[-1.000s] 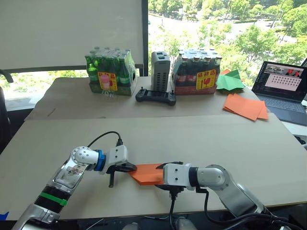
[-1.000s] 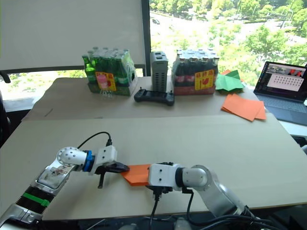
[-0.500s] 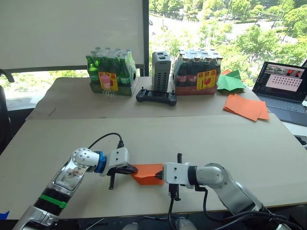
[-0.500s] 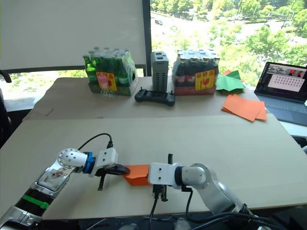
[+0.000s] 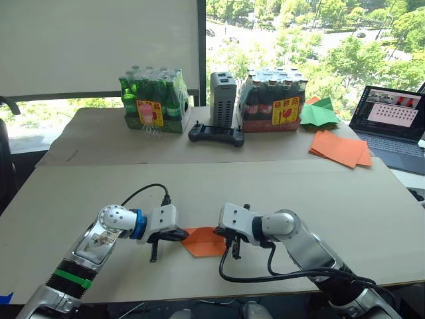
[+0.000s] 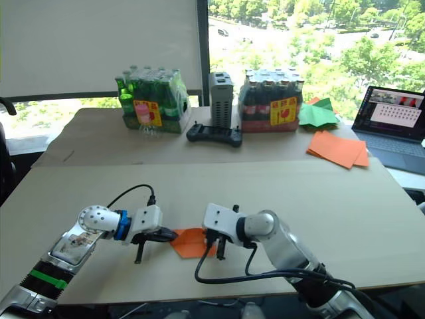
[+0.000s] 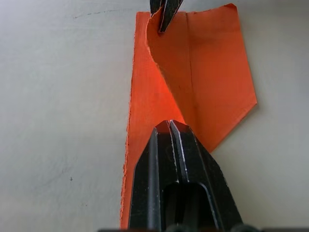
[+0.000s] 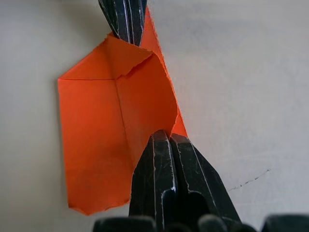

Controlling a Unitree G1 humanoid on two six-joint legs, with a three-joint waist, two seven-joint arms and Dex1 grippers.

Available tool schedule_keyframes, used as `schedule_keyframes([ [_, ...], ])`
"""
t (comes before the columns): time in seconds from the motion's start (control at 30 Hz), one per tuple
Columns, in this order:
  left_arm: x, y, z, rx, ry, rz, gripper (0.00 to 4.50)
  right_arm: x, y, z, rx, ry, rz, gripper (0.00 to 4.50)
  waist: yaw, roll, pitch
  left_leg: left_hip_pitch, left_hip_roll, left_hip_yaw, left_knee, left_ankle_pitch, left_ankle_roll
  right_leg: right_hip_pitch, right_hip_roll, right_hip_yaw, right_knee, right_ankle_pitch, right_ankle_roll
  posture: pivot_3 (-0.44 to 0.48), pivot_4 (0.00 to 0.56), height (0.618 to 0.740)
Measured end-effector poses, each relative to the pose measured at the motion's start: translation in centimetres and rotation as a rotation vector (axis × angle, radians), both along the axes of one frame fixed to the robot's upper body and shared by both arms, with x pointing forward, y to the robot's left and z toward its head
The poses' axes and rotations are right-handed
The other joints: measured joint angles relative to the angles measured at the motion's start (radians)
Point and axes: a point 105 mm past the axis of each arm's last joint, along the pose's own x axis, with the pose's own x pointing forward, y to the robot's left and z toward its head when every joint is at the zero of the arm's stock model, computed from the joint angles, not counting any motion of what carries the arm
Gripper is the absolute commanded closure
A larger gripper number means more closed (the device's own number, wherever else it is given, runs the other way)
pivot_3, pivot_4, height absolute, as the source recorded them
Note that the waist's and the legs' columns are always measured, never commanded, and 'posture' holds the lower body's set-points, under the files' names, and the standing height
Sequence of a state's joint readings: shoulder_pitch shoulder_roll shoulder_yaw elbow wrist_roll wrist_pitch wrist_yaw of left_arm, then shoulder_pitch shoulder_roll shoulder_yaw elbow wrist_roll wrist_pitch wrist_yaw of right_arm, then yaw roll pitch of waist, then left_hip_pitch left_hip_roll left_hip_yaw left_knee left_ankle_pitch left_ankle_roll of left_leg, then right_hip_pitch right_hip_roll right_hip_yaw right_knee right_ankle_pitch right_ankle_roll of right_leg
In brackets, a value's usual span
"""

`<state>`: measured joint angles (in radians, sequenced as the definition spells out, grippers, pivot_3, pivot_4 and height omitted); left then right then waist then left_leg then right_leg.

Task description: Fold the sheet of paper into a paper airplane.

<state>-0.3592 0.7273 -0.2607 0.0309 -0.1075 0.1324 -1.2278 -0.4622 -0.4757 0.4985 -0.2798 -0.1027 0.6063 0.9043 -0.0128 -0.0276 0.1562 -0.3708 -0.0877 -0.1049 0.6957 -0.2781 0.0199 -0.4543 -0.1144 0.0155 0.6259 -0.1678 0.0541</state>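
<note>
Both arms are low over the near table (image 5: 312,193), and the sheet of paper (image 5: 204,242) lies between them near the front edge, partly folded, with one pointed end and a long flap standing up along a centre crease. The left gripper (image 5: 179,234) is clamped on the sheet of paper at its left end; in the left wrist view its fingers (image 7: 176,159) are pressed together on the raised flap. The right gripper (image 5: 224,235) is pinched on the paper's opposite end, and in the right wrist view its fingers (image 8: 164,164) meet on the lifted edge too.

So this looks like a lengthwise fold in the making, two pinches holding one flap up. To do it well, I'd say both grips need to carry the flap over together, at the same pace, so the edge lands square on the layer beneath and the crease runs straight through the point. Any twist between the two ends would skew it. The flap edge already curves between the pinches, so a little tension along it should help before pressing down.

Further back, well apart, lie a stack of orange sheets (image 5: 339,147), green paper (image 5: 319,113), two packs of bottles (image 5: 151,101), a controller (image 5: 215,134) and a laptop (image 5: 390,126).
</note>
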Motion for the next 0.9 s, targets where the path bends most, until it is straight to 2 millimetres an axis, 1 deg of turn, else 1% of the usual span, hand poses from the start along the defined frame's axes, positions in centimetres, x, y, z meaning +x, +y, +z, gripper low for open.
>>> schedule_keyframes([
  [0.07,0.1,0.1,0.1,-0.001,-0.002,0.008,4.5,0.2,0.0,-0.4,-0.009,0.022,-0.012,4.48,0.001,0.0,0.0,0.0,0.0,0.0,0.0,0.0,0.0,0.0,0.0,0.0,0.0,0.0,0.0,0.0,0.15,0.699],
  [0.2,0.5,0.5,0.4,-0.005,0.011,0.043,4.5,0.5,0.2,-0.4,-0.023,0.022,-0.007,4.48,-0.001,0.0,0.0,0.0,0.0,0.0,0.0,0.0,0.0,0.0,0.0,0.0,0.0,0.0,0.0,0.0,0.15,0.699],
  [0.27,0.9,1.1,1.1,-0.021,0.02,0.087,4.5,0.5,0.2,-0.5,-0.026,0.021,-0.006,4.48,-0.002,0.0,0.0,0.0,0.0,0.0,0.0,0.0,0.0,0.0,0.0,0.0,0.001,0.0,0.0,0.0,0.15,0.699],
  [0.33,0.9,1.1,2.2,-0.059,0.025,0.101,4.5,0.5,0.2,-0.6,-0.03,0.021,-0.007,4.48,-0.003,0.0,0.0,0.0,0.0,0.0,0.0,0.0,0.0,0.0,0.0,0.0,0.001,0.0,0.0,0.0,0.15,0.699],
  [0.43,0.1,0.1,4.0,-0.131,0.05,0.069,4.5,0.5,0.2,-0.7,-0.033,0.022,-0.008,4.48,-0.004,0.0,0.0,0.0,0.0,0.0,0.0,0.0,0.0,0.0,0.0,0.0,0.0,0.0,0.0,0.0,0.15,0.699],
  [0.47,-0.2,-0.2,4.2,-0.143,0.059,0.054,4.5,0.5,0.2,-0.7,-0.033,0.021,-0.009,4.48,-0.004,0.0,0.0,0.0,0.0,0.0,0.0,0.0,0.0,0.0,0.0,0.0,0.0,0.0,0.0,0.0,0.15,0.699],
  [0.53,-0.8,-0.6,4.1,-0.141,0.069,0.035,4.5,0.5,0.3,-0.7,-0.033,0.018,-0.008,4.48,-0.004,0.0,0.0,0.0,0.0,0.0,0.0,0.0,0.0,0.0,0.0,0.0,0.001,0.0,0.0,0.0,0.15,0.699],
  [0.63,-1.4,-0.9,2.8,-0.135,0.123,0.037,4.5,0.5,0.3,-0.7,-0.034,0.016,-0.009,4.48,-0.004,0.0,0.0,0.0,0.0,0.0,0.0,0.0,0.0,0.0,0.0,0.0,0.001,0.0,0.0,0.0,0.15,0.699],
  [0.7,-1.3,-1.0,2.0,-0.121,0.13,0.042,4.5,0.5,0.3,-0.7,-0.036,0.015,-0.012,4.48,-0.003,0.0,0.0,0.001,0.0,0.0,0.0,0.0,0.0,0.0,0.0,0.0,0.001,0.0,0.0,0.0,0.15,0.699],
  [0.77,-1.0,-0.8,1.1,-0.103,0.139,0.063,4.5,0.6,0.3,-0.7,-0.034,0.012,-0.014,3.88,-0.002,0.0,0.0,0.001,0.0,0.0,0.0,0.0,-0.001,0.0,0.0,0.0,0.001,0.0,0.0,0.0,0.15,0.699],
  [0.87,-0.3,-0.4,-0.2,-0.097,0.156,0.097,4.5,0.8,0.3,-0.3,-0.028,-0.01,-0.026,2.85,-0.002,0.0,0.0,0.001,0.0,0.0,0.0,0.0,-0.001,0.0,0.0,0.0,0.001,0.0,0.0,0.0,0.15,0.699],
  [0.9,-0.2,-0.4,-0.2,-0.096,0.144,0.087,4.5,0.9,0.2,-0.2,-0.028,-0.015,-0.034,2.5,-0.002,0.0,0.0,0.001,0.0,0.0,0.0,0.0,-0.001,0.0,0.0,0.0,0.0,0.0,0.0,0.0,0.15,0.699],
])
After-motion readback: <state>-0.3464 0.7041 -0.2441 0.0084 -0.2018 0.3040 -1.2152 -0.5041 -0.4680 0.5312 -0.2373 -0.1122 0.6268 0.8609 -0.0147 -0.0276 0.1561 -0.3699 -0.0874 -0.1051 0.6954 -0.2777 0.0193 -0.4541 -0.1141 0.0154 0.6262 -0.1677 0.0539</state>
